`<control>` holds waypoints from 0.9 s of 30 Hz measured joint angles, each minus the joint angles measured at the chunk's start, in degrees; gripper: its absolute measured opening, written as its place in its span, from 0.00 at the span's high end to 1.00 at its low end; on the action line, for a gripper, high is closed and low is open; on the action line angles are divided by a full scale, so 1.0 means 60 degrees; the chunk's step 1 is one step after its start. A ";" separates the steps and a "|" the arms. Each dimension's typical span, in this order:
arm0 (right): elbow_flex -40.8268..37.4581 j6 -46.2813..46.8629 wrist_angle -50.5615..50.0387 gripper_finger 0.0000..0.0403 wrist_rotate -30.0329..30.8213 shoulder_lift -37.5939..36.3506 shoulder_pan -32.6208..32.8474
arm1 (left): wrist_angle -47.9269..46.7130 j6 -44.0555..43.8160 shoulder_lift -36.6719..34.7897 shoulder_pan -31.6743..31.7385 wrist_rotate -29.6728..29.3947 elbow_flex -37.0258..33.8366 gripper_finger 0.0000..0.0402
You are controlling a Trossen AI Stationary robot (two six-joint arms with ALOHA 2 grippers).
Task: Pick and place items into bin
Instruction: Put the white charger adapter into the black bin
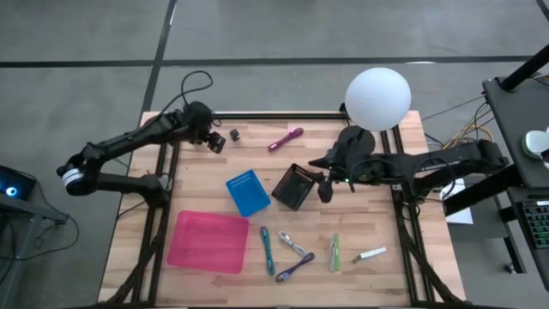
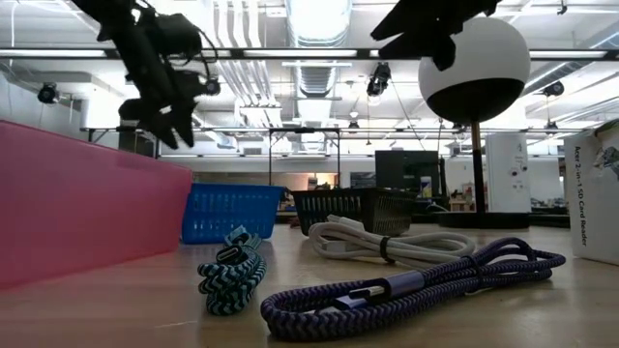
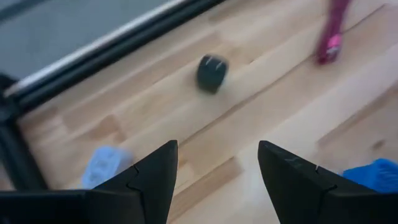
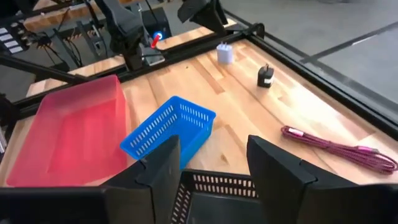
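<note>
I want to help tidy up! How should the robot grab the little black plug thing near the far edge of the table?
Probably straight from above, pinching the small black plug's two flat sides. It sits alone on bare wood, prongs up, nothing crowding it. The left gripper hangs open close by, so it looks the best placed.

The pale wooden worktop (image 1: 206,193) carries a pink tray (image 1: 208,241) at the near left, with a blue basket (image 1: 248,192) and a black basket (image 1: 293,186) close together near the middle. At the far edge lie a small dark plug (image 1: 234,135), a pale adapter (image 4: 224,53) and a magenta cable (image 1: 286,139). Along the near side lie a teal cable (image 1: 267,247), a white cable (image 1: 292,243), a purple cable (image 1: 295,267), a green item (image 1: 334,252) and a white stick (image 1: 371,255).
</note>
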 joint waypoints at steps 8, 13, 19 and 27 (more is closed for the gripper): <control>0.0299 -0.0008 -0.0271 0.58 -0.0005 0.0250 -0.0002 | -0.2027 0.0956 0.1533 0.1123 0.0163 0.0605 0.48; 0.0292 0.0008 -0.0280 0.57 -0.0005 0.0247 0.0000 | -0.2298 0.1734 0.2345 0.1453 -0.0122 0.0909 0.48; 0.0278 0.0011 -0.0361 0.58 -0.0005 0.0247 0.0000 | -0.2307 0.2584 0.2810 0.1692 -0.0510 0.1208 0.48; 0.0274 0.0011 -0.0377 0.57 -0.0005 0.0247 0.0000 | -0.2297 0.3210 0.2909 0.1996 -0.0852 0.1344 0.48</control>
